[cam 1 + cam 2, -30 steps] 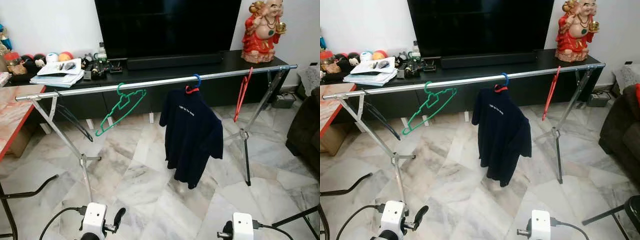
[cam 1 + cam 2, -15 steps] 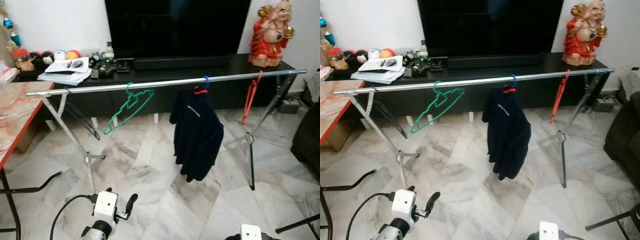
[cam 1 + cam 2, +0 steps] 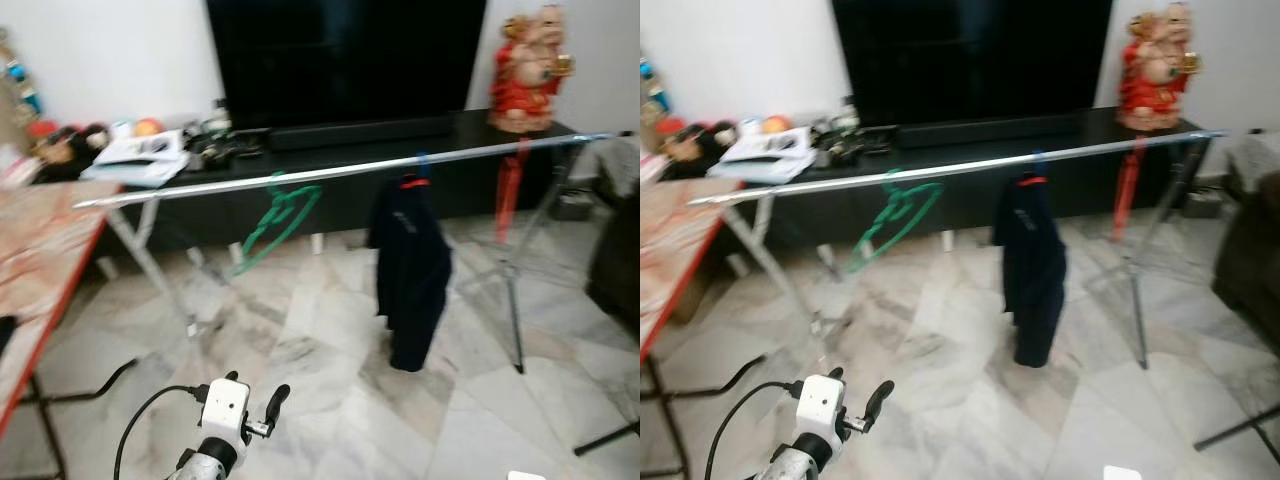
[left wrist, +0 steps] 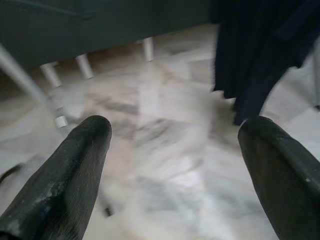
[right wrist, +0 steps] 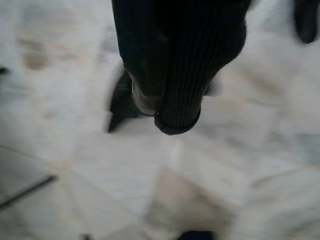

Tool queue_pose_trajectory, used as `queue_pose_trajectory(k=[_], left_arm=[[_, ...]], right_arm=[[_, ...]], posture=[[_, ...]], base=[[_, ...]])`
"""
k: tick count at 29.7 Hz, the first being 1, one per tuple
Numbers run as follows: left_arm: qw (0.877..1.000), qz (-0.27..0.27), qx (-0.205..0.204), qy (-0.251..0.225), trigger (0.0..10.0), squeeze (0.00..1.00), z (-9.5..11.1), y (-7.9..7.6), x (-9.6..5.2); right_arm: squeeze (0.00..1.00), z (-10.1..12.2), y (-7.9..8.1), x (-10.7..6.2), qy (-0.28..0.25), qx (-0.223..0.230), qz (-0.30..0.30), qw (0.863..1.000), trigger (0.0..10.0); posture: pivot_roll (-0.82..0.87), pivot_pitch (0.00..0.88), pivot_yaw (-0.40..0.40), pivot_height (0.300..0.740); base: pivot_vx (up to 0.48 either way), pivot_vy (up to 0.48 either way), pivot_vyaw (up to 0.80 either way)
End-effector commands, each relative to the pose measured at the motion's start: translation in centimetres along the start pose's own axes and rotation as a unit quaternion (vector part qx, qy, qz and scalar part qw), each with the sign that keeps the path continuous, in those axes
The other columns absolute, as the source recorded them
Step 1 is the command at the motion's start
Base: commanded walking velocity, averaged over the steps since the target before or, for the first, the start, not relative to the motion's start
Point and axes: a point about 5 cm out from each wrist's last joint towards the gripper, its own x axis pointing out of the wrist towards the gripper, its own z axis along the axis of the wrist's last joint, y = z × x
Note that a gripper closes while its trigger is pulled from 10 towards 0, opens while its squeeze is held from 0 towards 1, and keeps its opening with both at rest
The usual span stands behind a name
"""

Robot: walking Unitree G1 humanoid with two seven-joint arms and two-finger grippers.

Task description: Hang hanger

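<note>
Green hanger point(image 3: 275, 212) hangs on rail point(image 3: 340, 171), beside dark shirt point(image 3: 410, 270). Left claw point(image 4: 175, 150) wide open, empty. Right claw point(image 5: 167, 107) pressed closed, empty, above floor point(image 5: 60, 100).

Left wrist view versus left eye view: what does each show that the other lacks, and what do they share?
The left wrist view alone shows a close view of the left gripper with its fingers spread, nothing between them. The left eye view alone shows the rail, green hanger, red hanger and statue. Both show the dark shirt and marble floor.
</note>
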Motion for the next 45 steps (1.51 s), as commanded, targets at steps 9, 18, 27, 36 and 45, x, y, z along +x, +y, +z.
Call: queue_pose_trajectory(k=[9, 18, 27, 36, 45], left_arm=[[0.999, -0.01, -0.009, -0.034, 10.0, 0.0, 2.0, -0.6, 1.4], [0.996, 0.013, -0.01, -0.087, 10.0, 0.0, 5.0, 0.7, 2.5], [0.995, 0.035, -0.015, -0.089, 10.0, 0.0, 5.2, 1.5, 2.9], [0.994, 0.055, -0.013, -0.098, 10.0, 0.0, 6.0, 2.4, 3.5], [0.992, 0.058, -0.015, -0.107, 10.0, 0.0, 5.9, 2.1, 2.6]], right_arm=[[0.0, -0.7, -1.7, -0.1, 0.023, 0.003, -0.017, 1.0, 10.0], [0.0, 2.1, 0.5, 0.8, 0.007, -0.003, 0.002, 1.0, 10.0], [0.0, 3.7, 0.9, 1.1, -0.004, 0.013, -0.004, 1.0, 10.0], [0.0, 4.0, 0.1, 1.2, -0.007, 0.022, -0.008, 1.0, 10.0], [0.0, 2.8, 0.3, 1.0, 0.009, 0.02, -0.012, 1.0, 10.0]], posture=[[0.05, 0.0, 0.041, 0.74], [0.09, 0.0, 0.043, 0.74], [0.1, 0.0, 0.044, 0.74], [0.12, 0.0, 0.032, 0.74], [0.13, 0.0, 0.023, 0.74]], base=[[0.0, 0.0, 0.0], [0.0, 0.0, 0.0], [0.0, 0.0, 0.0], [0.263, 0.0, 0.0], [0.388, 0.0, 0.0]])
